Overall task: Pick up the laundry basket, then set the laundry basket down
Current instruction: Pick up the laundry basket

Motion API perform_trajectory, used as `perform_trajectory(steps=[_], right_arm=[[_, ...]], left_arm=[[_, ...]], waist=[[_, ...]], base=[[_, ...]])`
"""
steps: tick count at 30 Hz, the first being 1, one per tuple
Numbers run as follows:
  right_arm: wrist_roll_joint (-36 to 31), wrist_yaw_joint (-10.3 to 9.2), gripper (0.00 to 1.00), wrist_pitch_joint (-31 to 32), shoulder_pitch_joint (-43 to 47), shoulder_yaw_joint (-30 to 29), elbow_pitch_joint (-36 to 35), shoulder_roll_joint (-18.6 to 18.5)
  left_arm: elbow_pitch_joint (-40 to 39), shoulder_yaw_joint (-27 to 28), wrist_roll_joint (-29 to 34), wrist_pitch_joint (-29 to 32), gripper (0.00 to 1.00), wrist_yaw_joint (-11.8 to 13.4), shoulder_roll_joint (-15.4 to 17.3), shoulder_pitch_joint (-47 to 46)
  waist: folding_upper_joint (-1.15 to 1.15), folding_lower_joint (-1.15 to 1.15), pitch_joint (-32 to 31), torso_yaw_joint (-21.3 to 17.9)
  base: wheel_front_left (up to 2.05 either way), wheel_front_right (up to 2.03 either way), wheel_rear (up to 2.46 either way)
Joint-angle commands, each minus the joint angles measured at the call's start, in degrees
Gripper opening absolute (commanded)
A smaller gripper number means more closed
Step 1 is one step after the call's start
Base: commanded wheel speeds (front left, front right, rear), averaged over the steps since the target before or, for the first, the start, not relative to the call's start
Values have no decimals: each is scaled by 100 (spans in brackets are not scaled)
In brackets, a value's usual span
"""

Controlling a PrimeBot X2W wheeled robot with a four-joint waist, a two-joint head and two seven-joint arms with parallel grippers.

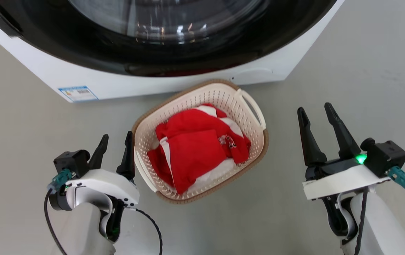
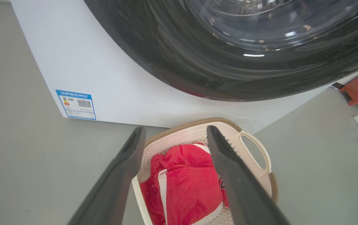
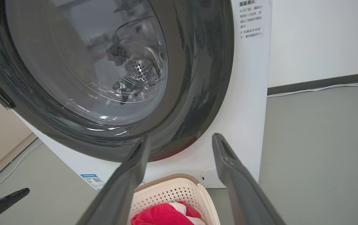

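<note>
The floor (image 1: 22, 117) is bare and grey. A white washer (image 1: 174, 83) stands ahead of both grippers. The basket (image 1: 220, 97) sits on the floor between the grippers, just short of the washer front, and holds a red-and-white garment (image 1: 195, 148).

**State**
- Left gripper (image 1: 117, 135): fingers apart, nothing held. Its inner finger stands just beside the basket's near handle (image 1: 139, 166).
- Right gripper (image 1: 314, 107): fingers spread, empty. The other handle (image 1: 257, 109) lies on its inner side, clearly apart from it.

**Step in hand (judged):** approach for pick-up. The basket is not yet gripped.

**Procedure**
1. Move each gripper inward until its handle bar lies between the fingers. The right gripper has the longer way to go.
2. Close on plastic only, and keep the fingertips clear of the garment.
3. Do not lift until both grippers are closed.
4. Raise both sides at the same rate. The perforated wall will probably flex, and a one-sided lift would tilt the load.
5. Lift straight up, because the washer stands close beyond the far rim.
</note>
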Motion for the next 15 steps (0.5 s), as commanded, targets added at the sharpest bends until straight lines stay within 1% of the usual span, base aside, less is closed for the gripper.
perform_trajectory(steps=[1,8,12,15], right_arm=[[32,41,100,-62,-104,125,-168,-5],[23,41,100,-62,-343,168,-230,-13],[32,41,100,-62,-446,210,-241,4],[46,41,100,-62,-522,237,-242,27]], left_arm=[[84,154,-69,-35,100,-31,81,-205],[1453,238,-356,-35,100,-71,81,-884],[2197,331,-524,-35,100,-80,105,-1229],[2666,277,-622,-35,100,-82,151,-1471]], waist=[[0,0,233,-1],[0,0,743,-63],[0,0,952,-158],[0,0,1113,-242]], base=[[0,0,0],[0,0,0],[0,0,0],[0,0,0]])
